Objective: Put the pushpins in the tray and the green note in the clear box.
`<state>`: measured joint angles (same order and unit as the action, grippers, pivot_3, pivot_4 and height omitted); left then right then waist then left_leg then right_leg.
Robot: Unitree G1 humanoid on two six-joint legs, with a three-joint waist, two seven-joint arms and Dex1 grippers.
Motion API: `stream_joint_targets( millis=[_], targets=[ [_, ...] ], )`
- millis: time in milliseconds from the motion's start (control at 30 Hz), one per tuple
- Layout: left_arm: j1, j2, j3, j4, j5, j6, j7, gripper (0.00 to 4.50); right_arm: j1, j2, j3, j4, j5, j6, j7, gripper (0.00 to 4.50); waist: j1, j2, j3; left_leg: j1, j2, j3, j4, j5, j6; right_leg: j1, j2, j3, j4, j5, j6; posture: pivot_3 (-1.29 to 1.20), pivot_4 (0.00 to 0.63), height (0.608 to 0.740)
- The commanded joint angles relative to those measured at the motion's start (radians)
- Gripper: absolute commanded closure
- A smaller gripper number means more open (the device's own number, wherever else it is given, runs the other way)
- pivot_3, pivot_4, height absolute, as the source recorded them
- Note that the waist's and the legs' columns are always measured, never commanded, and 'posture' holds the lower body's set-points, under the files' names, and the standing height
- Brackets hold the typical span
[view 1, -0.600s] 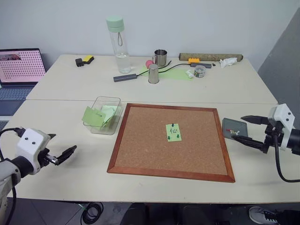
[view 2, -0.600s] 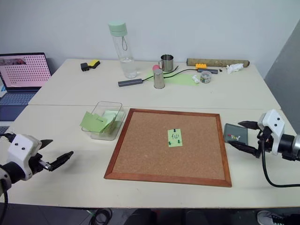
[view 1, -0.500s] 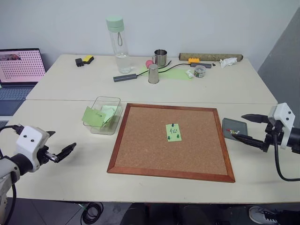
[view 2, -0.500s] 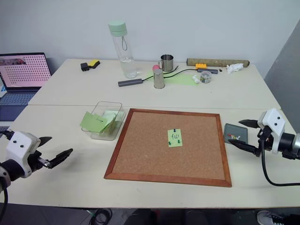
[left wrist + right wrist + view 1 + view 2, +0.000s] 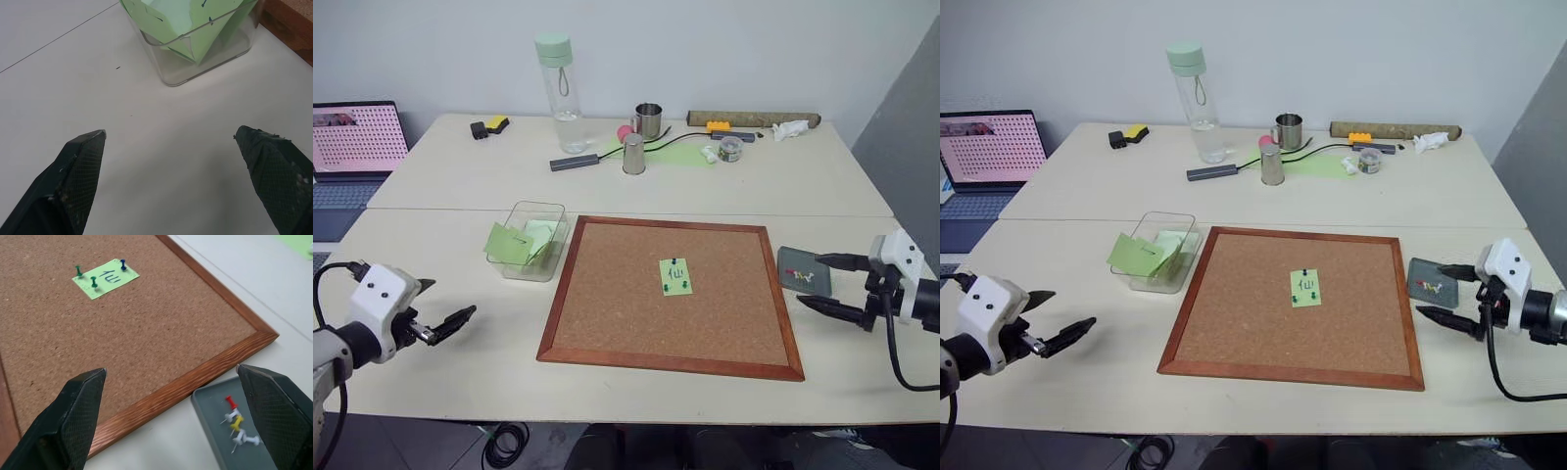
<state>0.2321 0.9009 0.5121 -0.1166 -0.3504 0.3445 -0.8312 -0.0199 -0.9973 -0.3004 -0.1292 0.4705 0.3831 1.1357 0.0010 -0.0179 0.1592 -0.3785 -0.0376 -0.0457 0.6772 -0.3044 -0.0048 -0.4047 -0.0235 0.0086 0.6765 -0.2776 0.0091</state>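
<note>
Cork board (image 5: 672, 294) face open; bare table (image 5: 460, 255) around clear box (image 5: 530, 240).

One green note (image 5: 104, 277) sat on one cork board (image 5: 636, 313), held by three pushpins (image 5: 93, 281): two green, one blue. One tray (image 5: 217, 404) held a few loose pins (image 5: 236, 423), red, yellow and white. One clear box (image 5: 512, 264) held several green notes. One bottle (image 5: 559, 93), two metal cups (image 5: 634, 155) and one laptop (image 5: 352, 147) stood on the bench.
</note>
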Motion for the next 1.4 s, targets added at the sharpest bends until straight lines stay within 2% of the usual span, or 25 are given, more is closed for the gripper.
stream_joint_targets(
  millis=[33,733,933,1000,1133,1400],
  targets=[
    [0.004,0.017,0.032,-0.030,0.004,0.002,-0.010,0.00,0.025,-0.025,-0.055,-0.043,0.021,0.017,0.019,0.03,0.000,0.000,0.000,0.000,0.000,0.000,0.000,0.000,0.000,0.000,0.000,0.000,0.000,0.000,0.000,0.00,0.150,0.740],
    [-0.033,0.016,-0.014,-0.030,0.024,0.013,-0.035,0.00,0.106,-0.023,-0.103,-0.080,0.018,0.037,0.023,0.03,0.000,0.000,0.000,0.000,0.000,0.000,0.000,0.000,0.000,0.000,0.000,0.000,0.000,0.000,0.000,0.00,0.150,0.740],
    [-0.056,0.005,-0.044,-0.079,-0.013,0.038,-0.058,0.00,0.122,-0.015,-0.113,-0.105,0.024,0.053,0.014,0.03,0.000,0.000,0.000,0.000,0.000,0.000,0.000,0.000,0.000,0.000,0.000,0.000,0.000,0.000,0.000,0.00,0.150,0.740],
    [-0.064,0.003,-0.054,-0.127,-0.053,0.064,-0.082,0.17,0.129,-0.011,-0.116,-0.119,0.029,0.060,0.010,0.00,0.000,0.000,0.000,0.000,0.000,0.000,0.000,0.000,0.000,0.000,0.000,0.000,0.000,0.000,0.000,0.00,0.150,0.740],
    [-0.096,0.010,-0.114,-0.231,-0.101,0.131,-0.098,0.91,0.121,0.001,-0.114,-0.148,0.045,0.071,-0.004,0.00,0.001,0.000,0.000,0.000,0.000,0.000,0.000,0.000,0.000,0.000,0.000,0.000,0.000,0.000,0.000,0.00,0.150,0.740],
    [-0.254,-0.061,-0.357,-0.364,-0.132,0.215,-0.066,2.36,0.024,0.050,-0.041,-0.205,0.092,0.116,-0.058,0.00,0.001,0.000,0.000,0.000,-0.001,0.000,0.001,0.000,0.000,0.000,0.000,0.000,0.001,0.000,0.000,0.00,0.150,0.740]
  ],
)
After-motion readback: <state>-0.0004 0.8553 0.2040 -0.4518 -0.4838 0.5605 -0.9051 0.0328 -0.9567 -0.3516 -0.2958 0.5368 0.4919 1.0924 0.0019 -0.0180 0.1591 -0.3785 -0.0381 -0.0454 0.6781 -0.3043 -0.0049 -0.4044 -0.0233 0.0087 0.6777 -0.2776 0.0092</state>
